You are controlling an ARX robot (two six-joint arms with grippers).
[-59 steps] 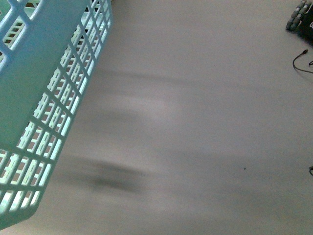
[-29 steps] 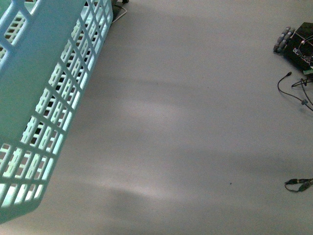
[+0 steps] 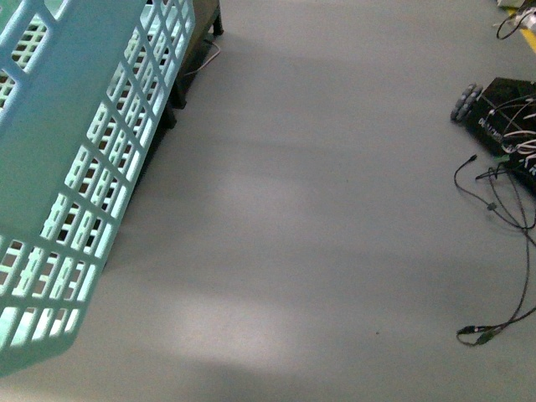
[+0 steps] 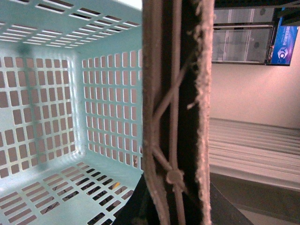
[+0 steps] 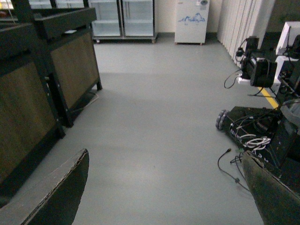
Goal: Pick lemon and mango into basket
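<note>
The light teal basket (image 3: 75, 167) hangs at the left of the front view, its slotted side facing me. In the left wrist view its inside (image 4: 51, 117) is empty and its brown handle (image 4: 176, 112) with white ties runs through my left gripper (image 4: 174, 206), which is shut on it. My right gripper (image 5: 164, 197) is open and empty above the grey floor; its two dark fingers (image 5: 56, 192) show at the frame's sides. The lemon and the mango are out of view.
Dark wooden stands (image 5: 51, 70) line one side of the grey floor. A black wheeled base (image 3: 502, 109) with loose cables (image 3: 502, 251) sits at the right. White fridges (image 5: 124, 18) stand at the far wall.
The front view has swung: the wheeled base and cables slid further into view at the right, and dark stand legs appeared beyond the basket. The basket stays held at the left.
</note>
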